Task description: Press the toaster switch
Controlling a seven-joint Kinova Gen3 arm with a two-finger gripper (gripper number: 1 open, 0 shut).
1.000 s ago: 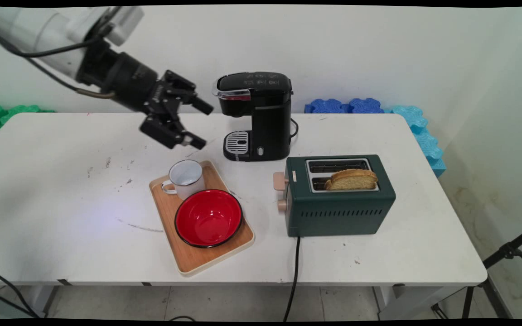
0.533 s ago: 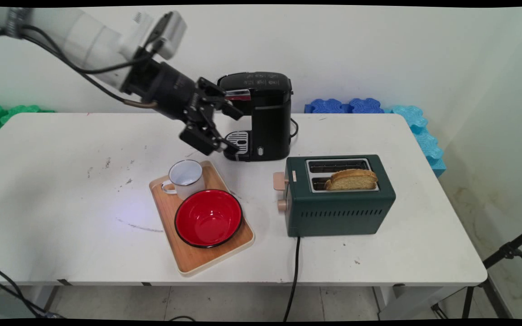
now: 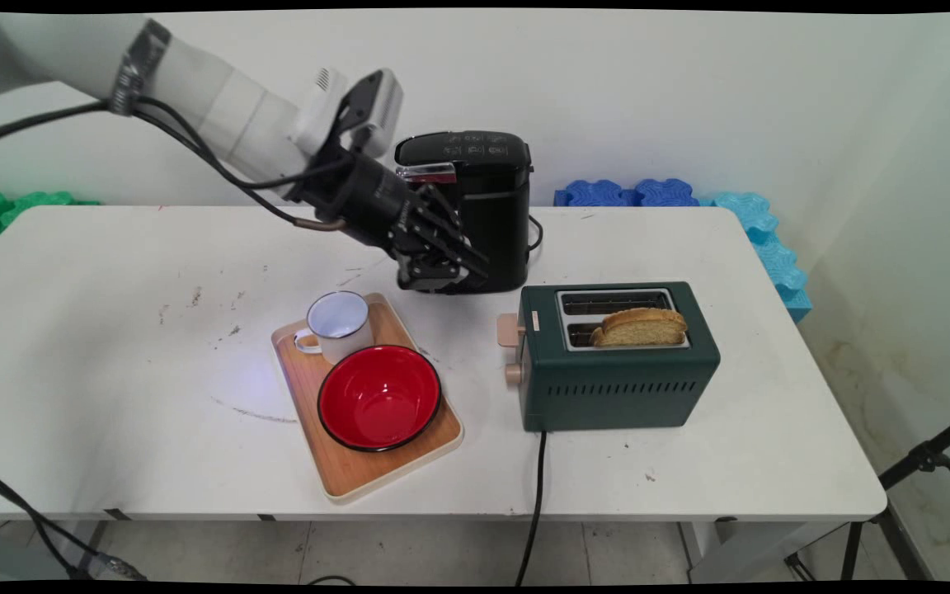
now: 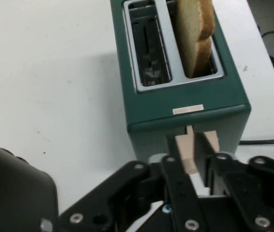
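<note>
Gripper (image 3: 452, 268) fingers are pressed close together and hold nothing. It hangs in the air right in front of the black coffee machine (image 3: 483, 186). Just ahead of it sits the green toaster (image 4: 175, 82), with its beige lever (image 4: 191, 152) closest.

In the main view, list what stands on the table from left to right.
Mug → bowl → coffee maker → toaster.
</note>
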